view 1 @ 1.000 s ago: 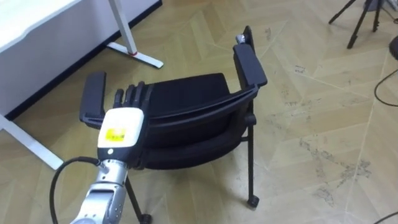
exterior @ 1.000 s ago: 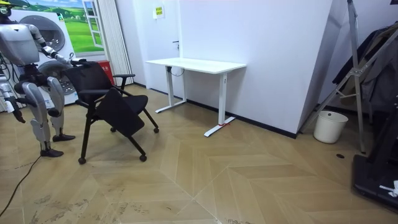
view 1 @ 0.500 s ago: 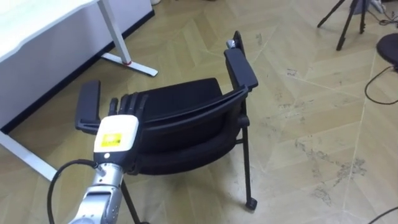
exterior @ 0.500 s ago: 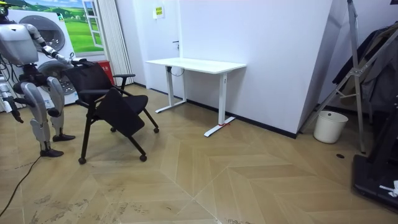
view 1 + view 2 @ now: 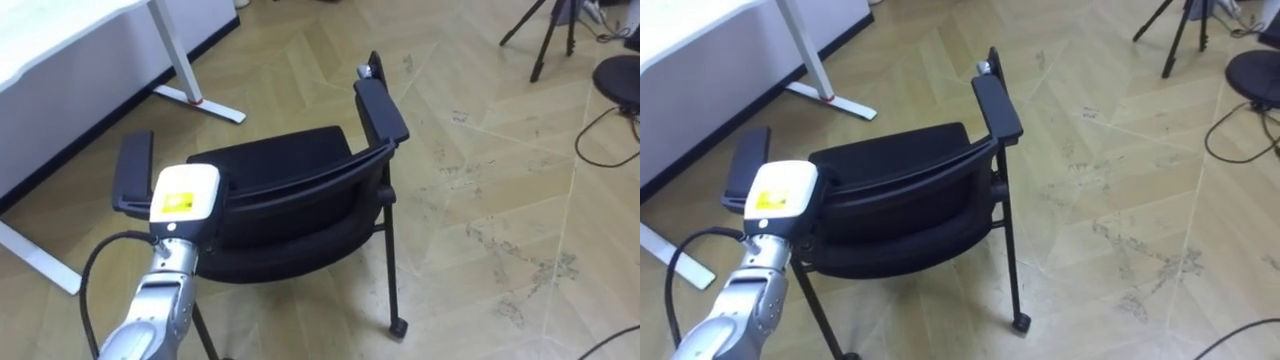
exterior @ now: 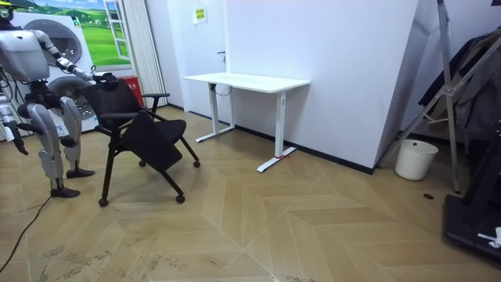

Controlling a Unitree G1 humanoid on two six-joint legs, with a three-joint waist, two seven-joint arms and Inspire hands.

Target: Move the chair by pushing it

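Pushing the chair (image 5: 280, 160): under way, not done.
Left robot hand (image 5: 185, 195) sits on its backrest (image 5: 310, 180); gripping or not, cannot tell; desk (image 5: 50, 30) well apart ahead.

You have the chair (image 5: 290, 190) on the floor (image 5: 480, 150) right before the robot, backrest toward you and seat on the far side. The left hand (image 5: 183, 195) is at the backrest's top edge, near its left end. Beyond the chair to the left stands the desk (image 5: 60, 30), against the wall. A tripod (image 5: 545, 30) stands well apart at the far right.
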